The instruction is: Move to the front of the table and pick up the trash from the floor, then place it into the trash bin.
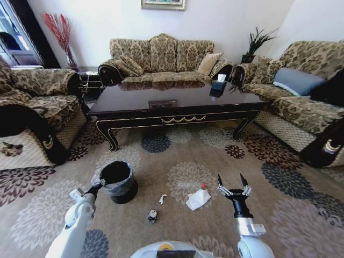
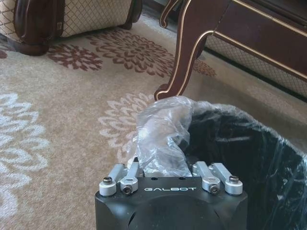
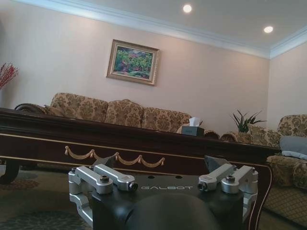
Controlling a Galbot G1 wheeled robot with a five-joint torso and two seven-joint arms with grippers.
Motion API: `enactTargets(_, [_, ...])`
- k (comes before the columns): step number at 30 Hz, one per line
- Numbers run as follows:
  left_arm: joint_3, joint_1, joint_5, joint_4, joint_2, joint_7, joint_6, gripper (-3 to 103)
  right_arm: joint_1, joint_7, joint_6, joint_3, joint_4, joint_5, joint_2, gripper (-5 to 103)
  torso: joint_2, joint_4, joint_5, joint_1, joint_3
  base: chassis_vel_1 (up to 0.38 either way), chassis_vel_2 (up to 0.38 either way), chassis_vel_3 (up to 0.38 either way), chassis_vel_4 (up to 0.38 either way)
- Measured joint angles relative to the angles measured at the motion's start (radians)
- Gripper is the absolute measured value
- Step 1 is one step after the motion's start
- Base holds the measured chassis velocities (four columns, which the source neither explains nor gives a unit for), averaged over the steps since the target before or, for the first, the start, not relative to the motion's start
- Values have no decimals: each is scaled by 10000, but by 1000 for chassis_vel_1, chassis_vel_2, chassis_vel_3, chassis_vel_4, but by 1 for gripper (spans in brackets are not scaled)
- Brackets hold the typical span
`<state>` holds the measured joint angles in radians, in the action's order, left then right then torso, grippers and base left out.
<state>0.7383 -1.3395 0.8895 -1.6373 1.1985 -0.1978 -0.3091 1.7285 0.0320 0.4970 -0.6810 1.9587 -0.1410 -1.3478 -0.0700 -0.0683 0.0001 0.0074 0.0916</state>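
Crinkly plastic bag rim of trash bin between fingers of left gripper, still part open and closing on it | right gripper hovering spread apart just beside white wrapper | scrap and can lying on floor before table
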Motion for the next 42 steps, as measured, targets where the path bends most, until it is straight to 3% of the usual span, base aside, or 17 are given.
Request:
enactTargets(1, [18,-55,-38,-31,0,3,-1,34,-26,2,-4,6,-24,-8,10,100,0,0,-1,0,0,0,0,0,0])
enactTargets(3, [36,-93,-63,-52,0,4,-5,34,-42,3,-7,10,-37,-12,13,100,0,0,-1,0,1,0,0,0,0])
enactTargets(6, [149,-285,-193,-143,-9,-6,-13,18,-114,34,-29,25,-134,-12,18,100,1,1,-1,0,1,0,0,0,0])
enactTargets(11, [411,-713,-265,-620,-37,36,-35,5,-228,294,-304,100,-272,-140,84,100,1,4,-6,1,2,0,0,0,0])
enactTargets(19, [715,-1086,-209,-1314,-29,68,35,4,-364,731,-680,292,-453,-528,204,100,1,0,1,1,1,0,0,0,0])
enactTargets(20, [888,-1324,-145,-1927,6,70,112,3,-406,1020,-1103,523,-573,-1027,311,100,1,0,-2,0,1,0,0,0,0])
enactTargets(22, [999,-1522,-40,-2520,35,-90,113,3,-339,2259,-2988,924,-221,-2980,322,100,1,1,-23,2,3,0,0,0,0])
enactTargets(23, [999,-1522,-40,-2520,35,-90,113,3,-339,2259,-2988,924,-221,-2980,322,100,1,1,-23,2,3,0,0,0,0])
enactTargets(24, [1091,-1666,-4,-3035,57,-120,119,3,-412,2851,-4070,1190,-134,-4025,309,100,2,-6,2,1,2,0,0,0,0])
enactTargets(25, [1212,-1855,0,-3501,85,-155,152,3,-562,3351,-4978,1361,-151,-4816,287,100,0,3,8,0,1,0,0,0,0])
enactTargets(26, [1356,-2050,7,-3872,117,-160,201,3,-741,3735,-5531,1522,-260,-5365,263,100,1,-4,4,1,0,0,0,0,0])
enactTargets(27, [1356,-2050,7,-3872,117,-160,201,3,-741,3735,-5531,1522,-260,-5365,263,100,1,-4,4,1,0,0,0,0,0])
enactTargets(31, [1989,-2890,176,-5168,285,-177,254,3,-1684,4892,-6826,2072,-1027,-7148,121,100,1,6,4,1,1,0,0,0,0])
enactTargets(37, [2475,-3295,703,-6310,263,-378,126,3,-2390,5114,-7227,2332,-1992,-7834,-21,100,1,-2,1,1,0,0,0,0,0])
enactTargets(42, [2540,-3423,771,-6526,296,-448,55,3,-2801,5200,-7344,2386,-2558,-8025,-112,100,1,0,-2,0,1,0,0,0,0])
